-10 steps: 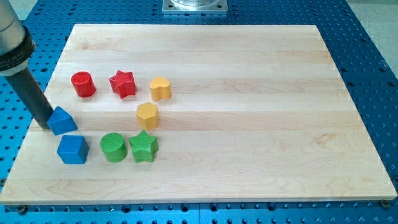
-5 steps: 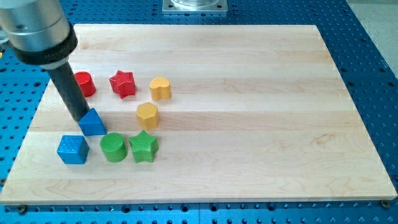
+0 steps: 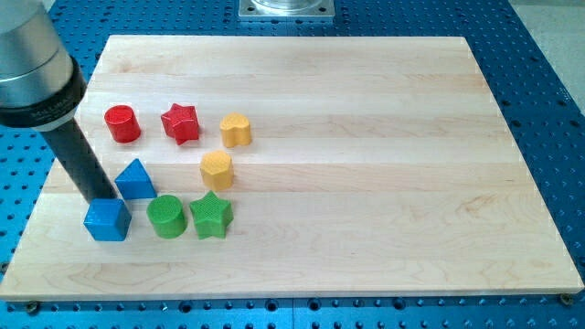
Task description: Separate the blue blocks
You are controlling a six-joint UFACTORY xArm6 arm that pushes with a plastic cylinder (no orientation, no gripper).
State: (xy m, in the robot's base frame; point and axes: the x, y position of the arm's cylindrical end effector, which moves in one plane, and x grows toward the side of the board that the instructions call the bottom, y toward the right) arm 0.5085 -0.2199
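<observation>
A blue triangular block point(image 3: 136, 179) lies at the board's left, just above a green cylinder point(image 3: 166, 217). A blue cube point(image 3: 107, 219) sits lower left of it, a small gap between them. My tip point(image 3: 98, 197) stands at the cube's top edge, just left of the triangular block and close to both. The rod rises up and left to the arm's grey body at the view's top left.
A red cylinder point(image 3: 122, 123), a red star point(image 3: 181, 122), a yellow heart point(image 3: 236, 130) and a yellow hexagon point(image 3: 217, 169) lie above and right. A green star point(image 3: 211, 215) sits right of the green cylinder. The wooden board point(image 3: 366, 164) rests on a blue perforated table.
My tip pushed the blue triangular block to the right, away from the cube, then drew back down-left to the cube's top edge. The cube has barely moved.
</observation>
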